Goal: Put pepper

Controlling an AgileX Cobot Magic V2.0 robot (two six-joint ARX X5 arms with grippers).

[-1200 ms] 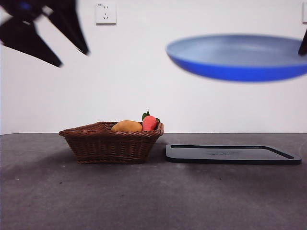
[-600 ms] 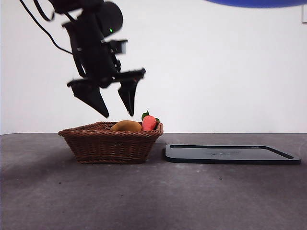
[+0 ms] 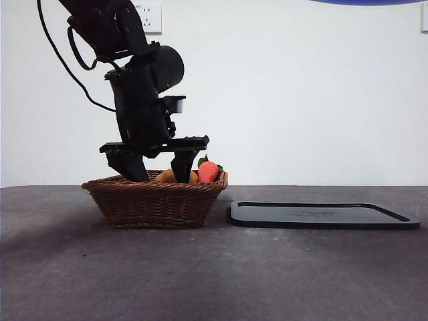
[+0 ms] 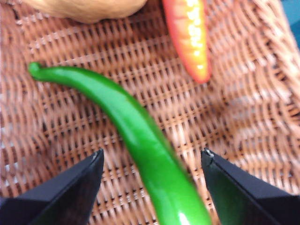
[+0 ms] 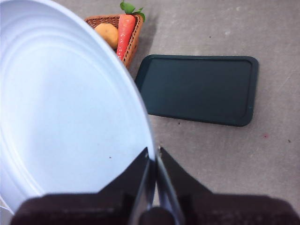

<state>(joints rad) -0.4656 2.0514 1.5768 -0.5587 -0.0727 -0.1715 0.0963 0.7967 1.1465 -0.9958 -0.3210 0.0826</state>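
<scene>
since the earlier frame the left gripper (image 4: pixel 152 161) has been lowered into the wicker basket (image 3: pixel 155 199), its jaws spread wide and holding nothing. the pepper (image 4: pixel 136 138) is seen lying on the weave between them, untouched. the blue plate (image 5: pixel 65 117) is kept pinched at its rim by the nearly closed right gripper (image 5: pixel 153 157), lifted almost out of the front view.

The left arm (image 3: pixel 137 87) is matte black, with looping black cable and wedge-shaped jaws.
</scene>
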